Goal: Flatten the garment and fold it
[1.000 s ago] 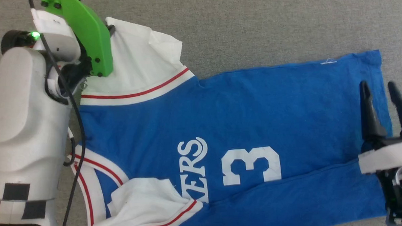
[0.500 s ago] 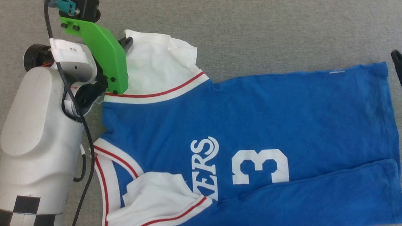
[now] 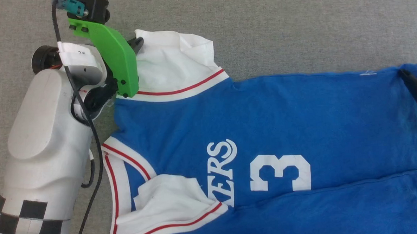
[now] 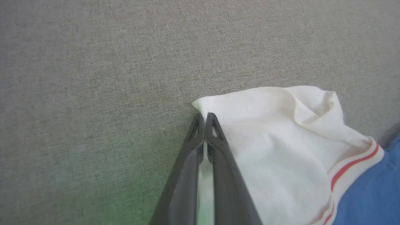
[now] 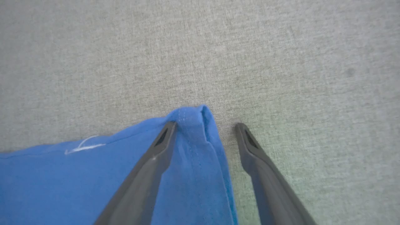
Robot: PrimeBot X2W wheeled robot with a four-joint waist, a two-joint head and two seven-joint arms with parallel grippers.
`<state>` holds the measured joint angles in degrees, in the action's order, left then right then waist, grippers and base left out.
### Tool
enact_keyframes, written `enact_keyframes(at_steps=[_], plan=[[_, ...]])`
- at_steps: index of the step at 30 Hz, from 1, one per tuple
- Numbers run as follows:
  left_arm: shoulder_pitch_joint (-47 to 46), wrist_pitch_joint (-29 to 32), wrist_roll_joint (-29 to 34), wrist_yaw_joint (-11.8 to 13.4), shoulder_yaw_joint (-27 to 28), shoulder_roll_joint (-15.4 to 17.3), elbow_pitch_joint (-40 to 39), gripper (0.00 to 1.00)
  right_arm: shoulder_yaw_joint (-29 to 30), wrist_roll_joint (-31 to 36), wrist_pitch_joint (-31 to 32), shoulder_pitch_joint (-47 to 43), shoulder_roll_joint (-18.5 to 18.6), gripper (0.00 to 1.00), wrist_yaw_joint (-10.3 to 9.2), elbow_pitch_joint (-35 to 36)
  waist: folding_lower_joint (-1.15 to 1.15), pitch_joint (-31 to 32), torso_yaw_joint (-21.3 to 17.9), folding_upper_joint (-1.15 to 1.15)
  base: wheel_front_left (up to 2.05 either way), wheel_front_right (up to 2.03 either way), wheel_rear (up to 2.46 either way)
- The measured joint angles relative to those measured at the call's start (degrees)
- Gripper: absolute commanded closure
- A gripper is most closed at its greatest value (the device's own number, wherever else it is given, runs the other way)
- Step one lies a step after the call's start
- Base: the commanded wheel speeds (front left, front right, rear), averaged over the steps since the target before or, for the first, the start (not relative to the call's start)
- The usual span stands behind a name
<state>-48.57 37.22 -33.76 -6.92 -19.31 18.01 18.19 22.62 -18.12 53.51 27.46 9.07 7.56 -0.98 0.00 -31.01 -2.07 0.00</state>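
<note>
Mid-folding, the shirt's (image 3: pixel 282 120) sleeve (image 4: pixel 281 147) is clamped by the left end effector (image 4: pixel 204 115); its hem (image 5: pixel 193 156) should be pinched by the parted right end effector (image 5: pixel 205 124).

The garment (image 3: pixel 265 121) is bright royal blue, with white sleeves (image 3: pixel 171 66) and a white neck band (image 3: pixel 123 194), each edged by a thin red stripe (image 3: pixel 182 91). Across the blue run white letters "ERS" (image 3: pixel 221 172) and a white number 3 (image 3: pixel 279 172). The table (image 3: pixel 296 21) is a flat, heathered grey. The left claw (image 4: pixel 204 120) and right claw (image 5: pixel 205 125) are dark grey. The left forearm (image 3: pixel 44 138) is off-white, with a black-and-white checked band (image 3: pixel 26 216), a vivid green bracket (image 3: pixel 116 61), a teal plug (image 3: pixel 72 6) and a black cable (image 3: pixel 95 146)
</note>
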Motion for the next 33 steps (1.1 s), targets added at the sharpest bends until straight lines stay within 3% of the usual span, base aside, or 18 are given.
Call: enact_keyframes(at_steps=[1, 6, 21, 29, 33], plan=[[-0.1, -0.3, 0.0, 0.0, 0.0, 0.0, 0.1, 1.00, 0.2, 0.0, 0.0, 0.1, 0.0, 1.00, -0.01, 0.0, 0.00, 0.0, 0.1, 0.00, 0.00, 0.00, 0.00], [-0.5, -4.6, 0.6, 0.0, 0.3, 0.0, 0.3, 1.00, 0.4, 0.5, -2.5, 1.0, -0.3, 1.00, 0.00, -0.2, 0.00, 0.4, 0.4, 0.00, 0.00, 0.00, 0.00], [0.2, -26.7, 2.3, -0.1, 0.5, -0.6, 0.3, 1.00, -3.0, 0.4, -16.7, 1.7, 2.4, 1.00, 0.01, -2.4, 0.00, 5.2, 1.2, 0.00, 0.00, 0.00, 0.00], [17.0, -33.6, 2.4, -0.1, -1.9, 4.4, -9.3, 1.00, -2.0, -3.4, -19.4, -9.3, 1.4, 1.00, 0.00, 2.5, 0.00, 10.8, 2.0, 0.00, 0.00, 0.00, 0.00], [27.9, -34.4, 1.7, 2.8, -1.2, 5.8, -16.9, 1.00, 0.1, -5.2, -19.5, -16.9, -1.1, 1.00, 0.00, 7.2, 0.00, 14.0, 2.6, 0.00, 0.00, 0.00, 0.00]])
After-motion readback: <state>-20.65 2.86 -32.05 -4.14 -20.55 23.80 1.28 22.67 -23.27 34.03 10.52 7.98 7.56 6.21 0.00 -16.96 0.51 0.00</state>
